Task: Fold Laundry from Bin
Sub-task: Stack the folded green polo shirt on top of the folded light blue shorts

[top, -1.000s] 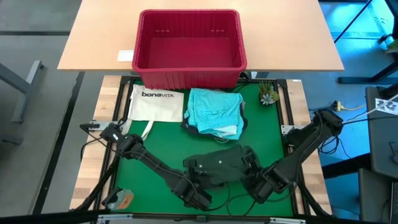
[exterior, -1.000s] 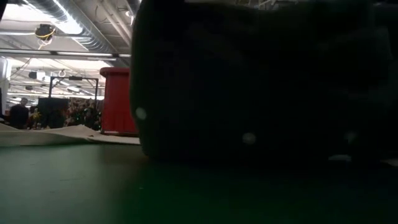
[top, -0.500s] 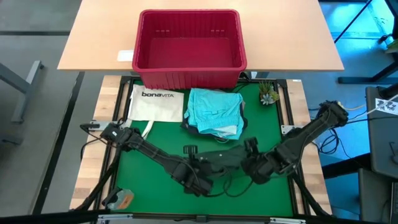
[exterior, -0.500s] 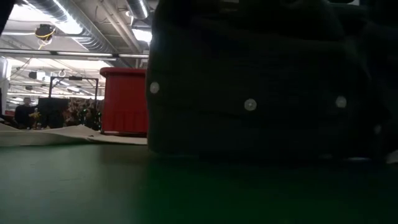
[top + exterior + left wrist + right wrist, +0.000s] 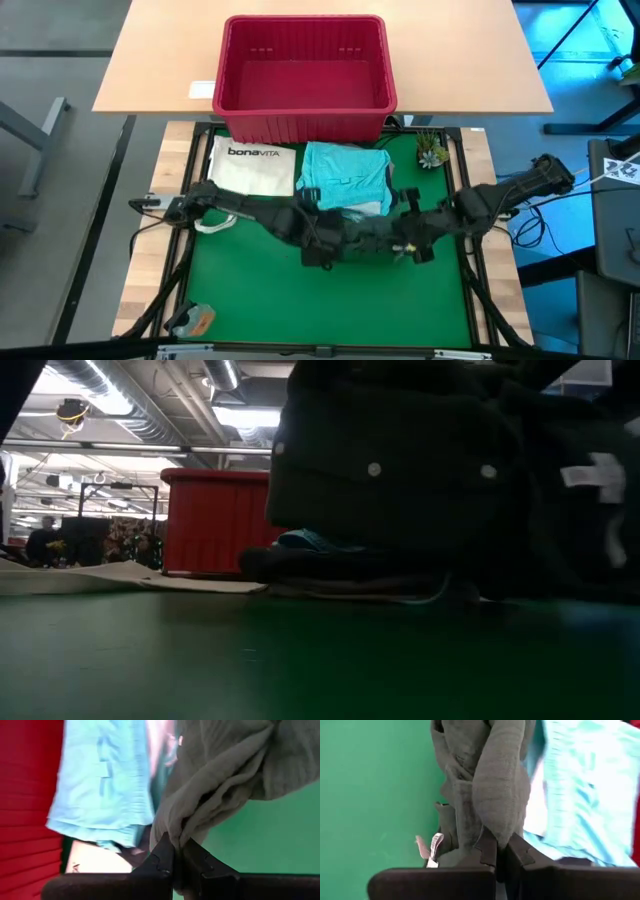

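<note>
Your left gripper (image 5: 177,851) is pinched shut on a bunched edge of the dark green garment (image 5: 362,233), and your right gripper (image 5: 501,847) is clamped the same way on another fold of it. In the high view both grippers sit near the middle of the green mat (image 5: 330,300), left gripper (image 5: 318,243) and right gripper (image 5: 412,240) a little apart, with the garment slung between them in a dark, crumpled band.

Just beyond your grippers lies the turquoise garment (image 5: 345,177), folded flat on top of darker cloth, its near edge touching or overlapped by the green one. Left of it is the white tote (image 5: 252,166). The red bin (image 5: 303,78) stands at the far edge, partly on the wooden table (image 5: 150,60), and looks empty. A small plant (image 5: 432,152) stands at the mat's far right corner, an orange item (image 5: 198,320) at the near left.

From the low view the green garment (image 5: 400,470) hangs as a bulky fold showing pale buttons and a white label.
</note>
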You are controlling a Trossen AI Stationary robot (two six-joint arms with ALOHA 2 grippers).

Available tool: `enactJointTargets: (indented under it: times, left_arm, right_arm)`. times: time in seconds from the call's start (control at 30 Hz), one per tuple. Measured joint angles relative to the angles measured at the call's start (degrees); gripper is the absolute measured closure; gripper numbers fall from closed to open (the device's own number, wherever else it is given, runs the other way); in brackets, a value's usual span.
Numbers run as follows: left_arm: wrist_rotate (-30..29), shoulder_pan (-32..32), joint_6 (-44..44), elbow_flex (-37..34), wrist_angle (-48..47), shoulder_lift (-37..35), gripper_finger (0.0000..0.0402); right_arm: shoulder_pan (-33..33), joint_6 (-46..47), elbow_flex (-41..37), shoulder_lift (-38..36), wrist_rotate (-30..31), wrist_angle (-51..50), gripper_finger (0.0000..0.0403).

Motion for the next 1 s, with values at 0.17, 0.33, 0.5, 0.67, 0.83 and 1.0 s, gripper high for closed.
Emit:
enactJointTargets:
  times: [0.17,0.33,0.5,0.67,0.83,1.0]
  left_arm:
    - [1.07,4.15,3.32,0.07,0.01,-1.17,0.0399]
    - [3.29,8.16,7.11,0.07,0.02,-1.10,0.0399]
    - [3.55,12.00,10.42,0.05,0.04,-1.24,0.0399]
    - [5.44,16.08,13.60,0.04,0.04,-1.65,0.0399]
    - [8.10,18.95,16.11,0.02,0.05,-1.80,0.0399]
    - [10.11,20.65,19.41,0.02,0.04,-1.80,0.0399]
  right_arm:
    - [-7.94,-5.45,0.00,-2.27,-1.96,0.10,0.0398]
    - [-16.32,-11.34,0.00,-2.53,-5.02,0.15,0.0398]
    - [-23.91,-16.47,0.00,-2.53,-7.67,0.40,0.0398]
    - [-30.87,-21.49,0.00,-2.53,-11.35,0.72,0.0398]
    - [-36.78,-25.00,0.00,-2.59,-16.64,1.42,0.0398]
    - [-41.80,-27.67,1.62,-2.64,-22.50,1.83,0.0398]
